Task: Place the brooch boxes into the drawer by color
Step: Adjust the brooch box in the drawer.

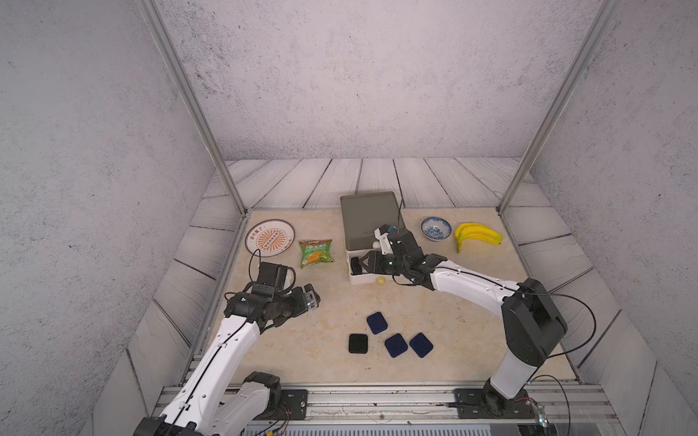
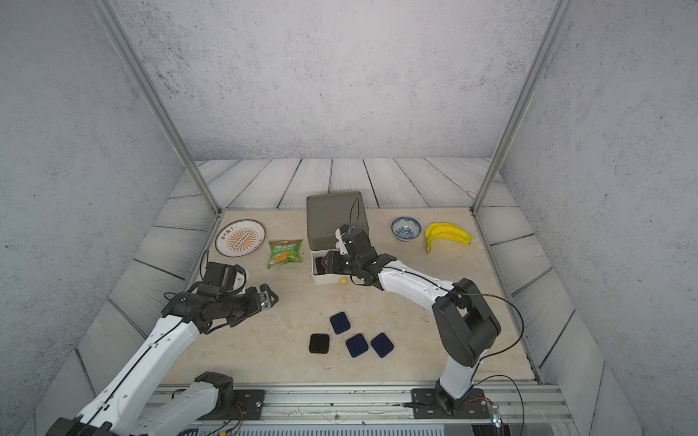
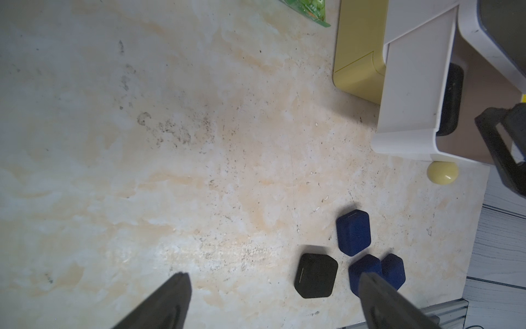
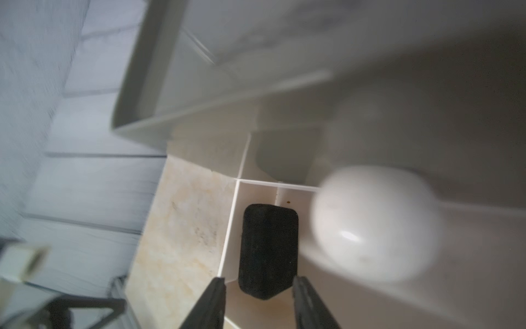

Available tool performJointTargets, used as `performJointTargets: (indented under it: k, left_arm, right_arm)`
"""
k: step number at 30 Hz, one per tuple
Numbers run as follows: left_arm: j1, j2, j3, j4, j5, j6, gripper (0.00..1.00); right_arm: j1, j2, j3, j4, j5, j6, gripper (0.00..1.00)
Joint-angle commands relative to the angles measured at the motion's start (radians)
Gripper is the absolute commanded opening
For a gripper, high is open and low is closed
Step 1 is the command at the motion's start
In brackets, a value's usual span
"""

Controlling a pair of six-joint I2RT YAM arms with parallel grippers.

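Observation:
The drawer chest has a grey top, and its white drawer is pulled out above a yellow knob. One black brooch box lies inside it. My right gripper hovers over that box's near end, jaws apart, with a gap showing on one side. On the table in front lie a black box and three navy boxes. My left gripper hangs wide open and empty to their left, above bare table.
A patterned plate and a green snack packet lie left of the chest. A blue-and-white bowl and a bunch of bananas lie to its right. Metal frame posts stand at the table's back corners.

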Motion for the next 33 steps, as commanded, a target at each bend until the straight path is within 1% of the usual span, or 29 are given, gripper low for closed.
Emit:
performJointTargets:
  k: [1, 2, 3, 4, 5, 14, 19, 25, 29, 33]
  left_arm:
    - [0.002, -0.012, -0.007, 0.005, 0.018, 0.015, 0.98]
    - [0.002, -0.013, -0.006, 0.004, 0.018, 0.013, 0.98]
    - [0.002, -0.014, -0.005, 0.003, 0.018, 0.014, 0.99]
    - [0.002, -0.017, -0.005, 0.003, 0.018, 0.014, 0.98]
    - [0.002, -0.017, -0.005, 0.003, 0.017, 0.012, 0.98]
    - [0.002, -0.019, -0.005, -0.003, 0.018, 0.017, 0.98]
    - [0.001, -0.017, -0.003, -0.009, 0.009, 0.013, 0.98]
    - [0.002, -0.017, -0.015, 0.002, 0.006, -0.004, 0.98]
    - [0.002, -0.007, -0.029, 0.035, 0.026, -0.023, 0.98]
    - [0.002, 0.023, -0.018, 0.035, 0.059, -0.051, 0.98]
  right_arm:
    - [0.045, -0.022, 0.068, -0.098, 0.050, -0.086, 0.22]
    - [0.046, -0.017, 0.069, -0.098, 0.053, -0.085, 0.19]
    - [0.047, -0.012, 0.072, -0.096, 0.058, -0.083, 0.10]
    - [0.048, -0.009, 0.072, -0.095, 0.060, -0.083, 0.07]
    - [0.051, -0.002, 0.080, -0.099, 0.066, -0.078, 0.00]
    - [0.065, 0.049, 0.129, -0.132, 0.084, -0.078, 0.00]
    - [0.064, 0.073, 0.142, -0.152, 0.138, -0.072, 0.00]
    - [0.066, 0.088, 0.161, -0.166, 0.142, -0.061, 0.00]
    - [0.070, 0.101, 0.179, -0.178, 0.150, -0.065, 0.00]
    - [0.069, 0.145, 0.199, -0.203, 0.178, -0.078, 0.00]
